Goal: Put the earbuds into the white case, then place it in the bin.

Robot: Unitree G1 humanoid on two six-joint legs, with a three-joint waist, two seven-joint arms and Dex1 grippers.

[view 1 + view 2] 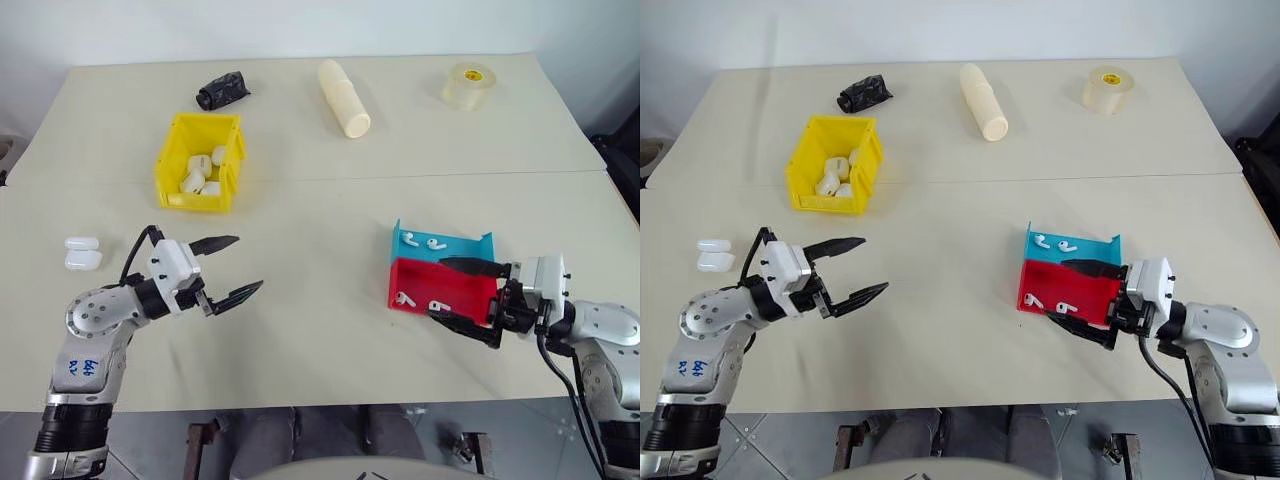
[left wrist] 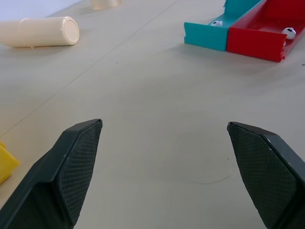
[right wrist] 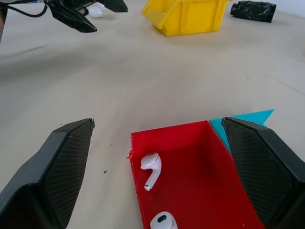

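Both claws are hovering low over the near part of the worktop (image 1: 330,330), and each one is standing wide open and holding nothing. On the left side, the left claw (image 1: 230,267) is pointing toward the middle of the worktop. Just beside its arm, near the left edge, the white case (image 1: 82,254) is lying with its lid open. On the right side, the right claw (image 1: 460,292) is spreading its two black fingers around the near end of the red tray (image 1: 445,290), where two earbuds (image 3: 151,168) are lying. Touching that tray on its far side, the blue tray (image 1: 440,245) is holding two more earbuds. Further back on the left, the yellow bin (image 1: 200,160) is sitting with several small white pieces inside it. Behind it, a black crumpled object (image 1: 222,91), a cream cylinder (image 1: 343,97) and a tape roll (image 1: 468,85) are lying along the far part of the worktop.
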